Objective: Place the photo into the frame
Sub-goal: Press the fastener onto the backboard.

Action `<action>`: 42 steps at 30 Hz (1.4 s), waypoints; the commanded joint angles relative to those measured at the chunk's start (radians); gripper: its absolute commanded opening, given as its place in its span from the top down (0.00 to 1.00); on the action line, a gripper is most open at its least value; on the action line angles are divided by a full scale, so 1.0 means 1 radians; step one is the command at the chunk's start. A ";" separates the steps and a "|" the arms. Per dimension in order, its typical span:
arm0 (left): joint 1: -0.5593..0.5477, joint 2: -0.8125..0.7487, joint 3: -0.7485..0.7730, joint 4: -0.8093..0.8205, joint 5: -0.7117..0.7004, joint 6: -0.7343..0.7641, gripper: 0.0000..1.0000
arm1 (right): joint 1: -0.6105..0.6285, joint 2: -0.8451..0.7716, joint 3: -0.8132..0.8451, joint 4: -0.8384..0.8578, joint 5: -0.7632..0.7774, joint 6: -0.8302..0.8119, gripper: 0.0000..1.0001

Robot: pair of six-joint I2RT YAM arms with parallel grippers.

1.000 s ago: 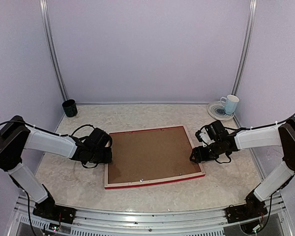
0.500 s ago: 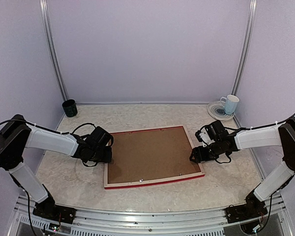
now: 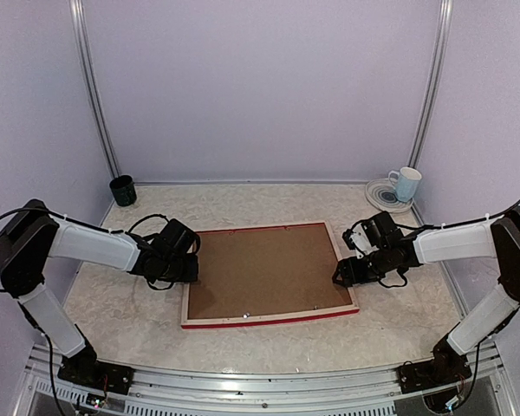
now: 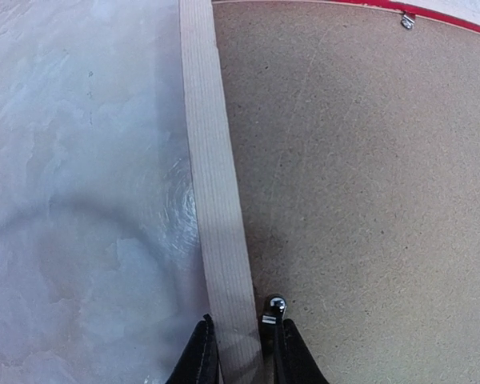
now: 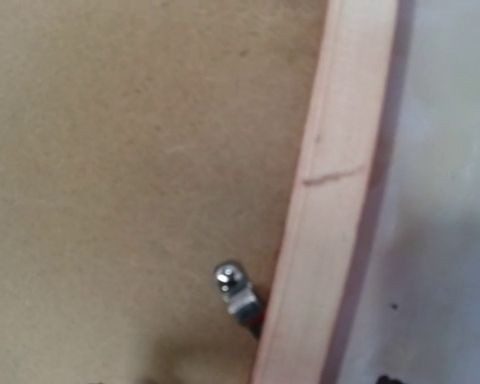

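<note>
The frame (image 3: pixel 269 319) lies face down mid-table, with red edges and a pale wood back. A brown backing board (image 3: pixel 264 269) fills it. The photo is hidden. My left gripper (image 3: pixel 188 270) is at the frame's left side. In the left wrist view its fingers (image 4: pixel 200 356) are closed on either side of the pale rail (image 4: pixel 212 176), next to a metal clip (image 4: pixel 274 308). My right gripper (image 3: pixel 340 276) is at the frame's right edge. The right wrist view shows only the rail (image 5: pixel 336 160), a clip (image 5: pixel 234 290) and the board (image 5: pixel 144 144), not the fingers.
A dark green cup (image 3: pixel 122 190) stands at the back left corner. A pale blue mug (image 3: pixel 406 183) sits on a patterned plate (image 3: pixel 383 198) at the back right. The marbled tabletop (image 3: pixel 139 321) surrounds the frame, with walls on three sides.
The frame has shifted slightly to the left and turned a little. The left gripper and the right gripper have barely moved.
</note>
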 commanded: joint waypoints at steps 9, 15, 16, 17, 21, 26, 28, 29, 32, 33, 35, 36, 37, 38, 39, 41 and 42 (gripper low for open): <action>0.040 -0.045 0.062 -0.112 0.007 0.032 0.48 | -0.009 -0.065 -0.019 0.013 -0.063 -0.018 0.28; 0.061 -0.045 0.128 -0.177 0.020 0.042 0.40 | -0.009 -0.080 -0.032 0.028 -0.084 -0.013 0.27; 0.063 -0.038 0.131 -0.181 0.030 0.046 0.40 | -0.009 -0.083 -0.036 0.032 -0.087 -0.012 0.27; 0.066 -0.033 0.132 -0.183 0.045 0.049 0.41 | -0.009 -0.086 -0.040 0.036 -0.087 -0.010 0.28; 0.068 -0.007 0.146 -0.218 0.079 0.058 0.44 | -0.009 -0.094 -0.049 0.035 -0.086 -0.013 0.27; 0.058 0.019 0.175 -0.302 0.044 0.062 0.50 | -0.009 -0.113 -0.055 0.039 -0.092 -0.015 0.28; 0.055 0.025 0.182 -0.325 0.032 0.060 0.51 | -0.009 -0.119 -0.057 0.044 -0.096 -0.016 0.27; 0.052 0.029 0.184 -0.331 0.026 0.061 0.52 | -0.009 -0.120 -0.056 0.045 -0.098 -0.015 0.27; 0.048 0.045 0.189 -0.335 0.020 0.062 0.54 | -0.009 -0.121 -0.056 0.050 -0.106 -0.017 0.27; 0.045 0.055 0.191 -0.336 0.020 0.062 0.54 | -0.009 -0.120 -0.056 0.051 -0.106 -0.018 0.27; 0.037 0.068 0.197 -0.337 0.014 0.062 0.54 | -0.009 -0.119 -0.056 0.052 -0.109 -0.019 0.27; 0.033 0.078 0.200 -0.338 0.008 0.061 0.54 | -0.009 -0.119 -0.058 0.052 -0.109 -0.018 0.28; 0.028 0.085 0.204 -0.340 0.002 0.060 0.54 | -0.009 -0.118 -0.059 0.054 -0.110 -0.018 0.27; 0.026 0.093 0.205 -0.342 -0.001 0.059 0.54 | -0.009 -0.118 -0.060 0.055 -0.113 -0.018 0.27; 0.023 0.097 0.207 -0.341 -0.001 0.059 0.54 | -0.009 -0.117 -0.061 0.057 -0.114 -0.018 0.27; 0.018 0.105 0.210 -0.340 0.002 0.057 0.54 | -0.009 -0.115 -0.061 0.056 -0.116 -0.018 0.27; 0.017 0.107 0.211 -0.346 -0.002 0.056 0.54 | -0.009 -0.114 -0.059 0.054 -0.116 -0.017 0.27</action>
